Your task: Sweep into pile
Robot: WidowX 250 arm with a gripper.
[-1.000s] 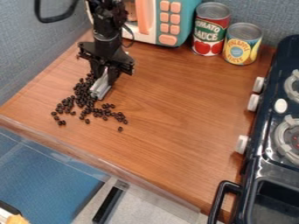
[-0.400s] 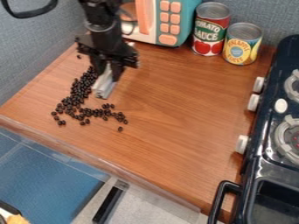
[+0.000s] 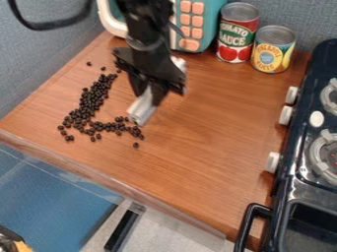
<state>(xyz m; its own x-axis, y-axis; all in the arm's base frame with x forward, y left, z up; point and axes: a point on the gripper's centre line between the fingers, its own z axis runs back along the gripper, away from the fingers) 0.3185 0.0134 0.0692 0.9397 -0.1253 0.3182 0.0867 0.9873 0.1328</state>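
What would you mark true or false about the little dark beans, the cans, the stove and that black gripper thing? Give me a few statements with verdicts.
1. The gripper holds a pale grey piece near the dark beans. True.
2. All the beans sit in one round pile. False: they lie in a bent band, with a few strays apart.
3. Two cans, one red and one yellow, stand side by side. True.
4. The beans lie on the stove. False: they lie on the wooden counter.
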